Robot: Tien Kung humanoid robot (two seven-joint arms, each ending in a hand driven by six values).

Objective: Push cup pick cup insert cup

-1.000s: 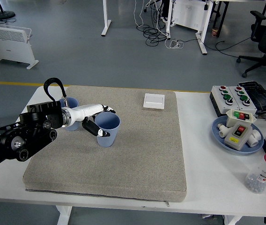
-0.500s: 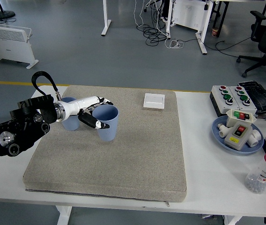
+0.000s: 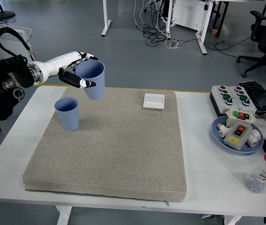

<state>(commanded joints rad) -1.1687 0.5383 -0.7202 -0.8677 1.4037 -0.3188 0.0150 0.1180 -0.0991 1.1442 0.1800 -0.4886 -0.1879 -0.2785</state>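
My left hand (image 3: 79, 71) is shut on a blue cup (image 3: 92, 78) and holds it in the air above the mat's far left part, slightly tilted. A second blue cup (image 3: 68, 113) stands upright on the grey mat (image 3: 109, 150) below and to the left of the held one. The two cups are apart. My black left arm comes in from the left edge at the height of the table's far side. My right arm does not show.
A small white box (image 3: 153, 101) lies at the mat's far edge. To the right of the mat are a button box (image 3: 236, 98), a blue plate (image 3: 221, 138) with white switch parts, and a clear bottle with a red cap (image 3: 264, 171).
My left hand has lifted the held cup off the mat, up and to the left. The arm has risen too and now uncovers the second cup standing on the mat.
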